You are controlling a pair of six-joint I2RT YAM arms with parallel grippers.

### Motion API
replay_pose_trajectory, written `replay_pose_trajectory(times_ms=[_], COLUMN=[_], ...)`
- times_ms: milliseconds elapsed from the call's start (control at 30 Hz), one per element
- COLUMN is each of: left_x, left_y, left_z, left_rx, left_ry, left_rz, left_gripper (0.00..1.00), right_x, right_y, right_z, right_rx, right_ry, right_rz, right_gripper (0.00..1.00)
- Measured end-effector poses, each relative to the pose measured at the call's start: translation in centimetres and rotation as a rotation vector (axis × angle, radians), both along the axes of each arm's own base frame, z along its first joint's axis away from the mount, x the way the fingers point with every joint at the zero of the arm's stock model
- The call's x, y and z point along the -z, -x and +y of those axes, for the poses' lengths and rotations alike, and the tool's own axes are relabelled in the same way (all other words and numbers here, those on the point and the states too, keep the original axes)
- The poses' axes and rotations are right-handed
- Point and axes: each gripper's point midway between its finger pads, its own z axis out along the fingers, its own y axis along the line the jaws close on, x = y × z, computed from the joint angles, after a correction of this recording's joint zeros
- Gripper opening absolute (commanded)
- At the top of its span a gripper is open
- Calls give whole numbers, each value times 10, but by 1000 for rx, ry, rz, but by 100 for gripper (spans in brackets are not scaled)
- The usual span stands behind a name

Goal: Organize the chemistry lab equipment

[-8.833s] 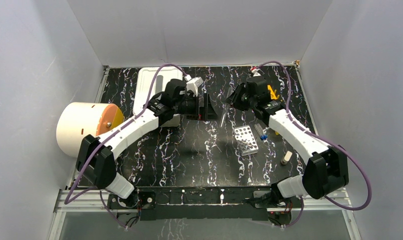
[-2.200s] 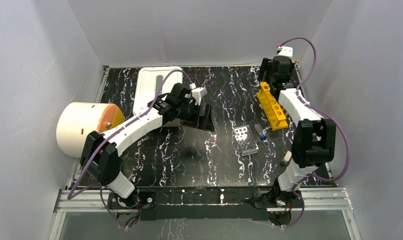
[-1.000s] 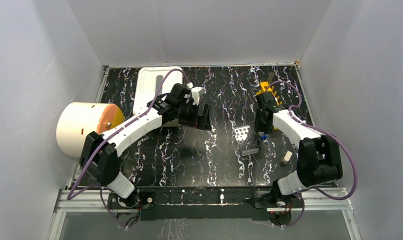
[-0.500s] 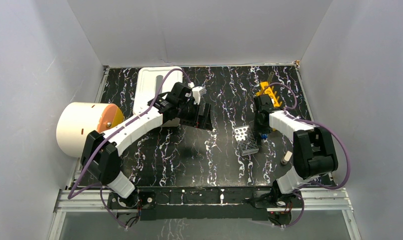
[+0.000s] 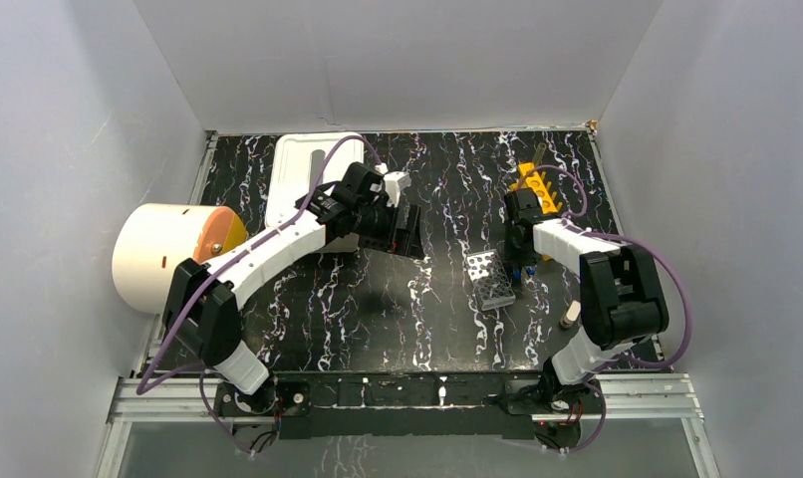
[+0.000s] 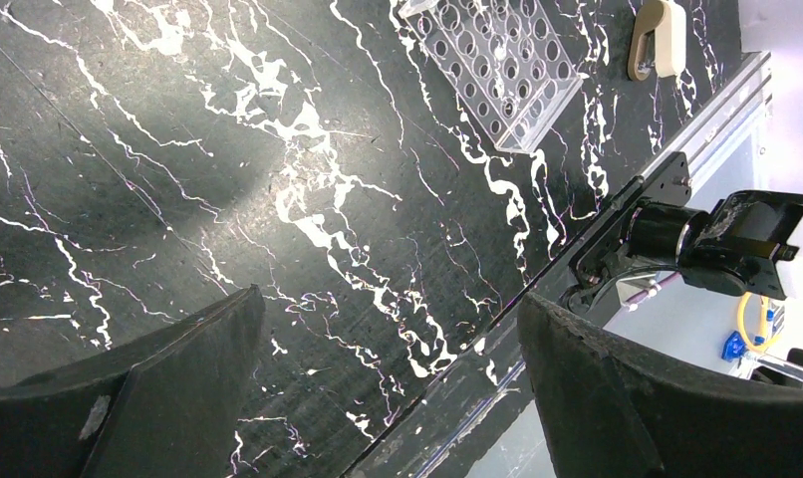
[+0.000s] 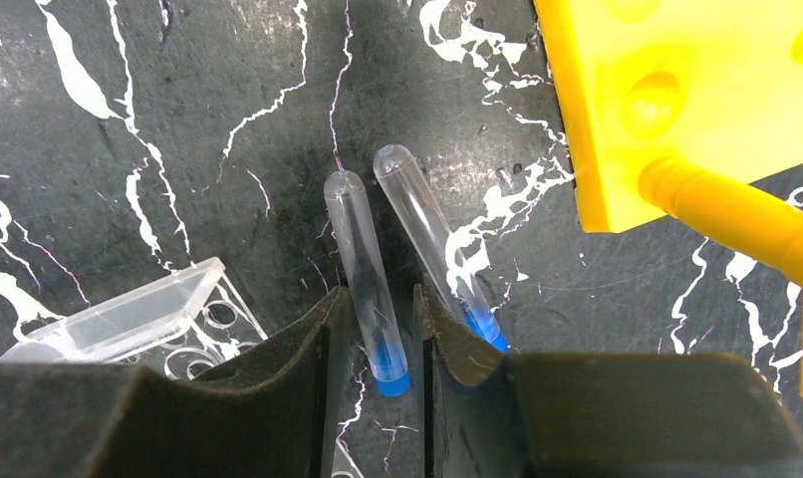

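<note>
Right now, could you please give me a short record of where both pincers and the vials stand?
left pincer: wide open, nothing between the fingers, over the table
right pincer: low at the table, fingers either side of a blue-capped vial near its cap; firm grip not clear
other vial: lying alongside, outside the fingers
yellow rack: on the table beside the vials
perforated rack: on the vials' other side
</note>
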Motion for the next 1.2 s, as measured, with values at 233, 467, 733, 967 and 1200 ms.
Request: replay_pose_trajectory(times_ms=[233, 467, 733, 967, 1200], left_x=[1, -1, -33, -48, -40], left_y=[-1, -3, -25, -40, -42], left_z=[-1, -2, -19, -37, -63], left_rx=[-2, -13, -81, -147, -187], left_ry=[-1, 1, 99, 226, 326], left_rz=[3, 5, -55, -76, -130], left_gripper=[98, 98, 98, 98, 96], right_x=[1, 0, -42, -136, -179], right_y=[-9, -19, -33, -55, -42], right_z=[3, 8, 13, 36, 72], right_rx=[-23, -51, -20, 48, 180], right_ry=[-7, -21, -69, -268, -608], right_rz=[-26, -58, -190, -435, -462], right_gripper=[25, 14, 14, 14, 14])
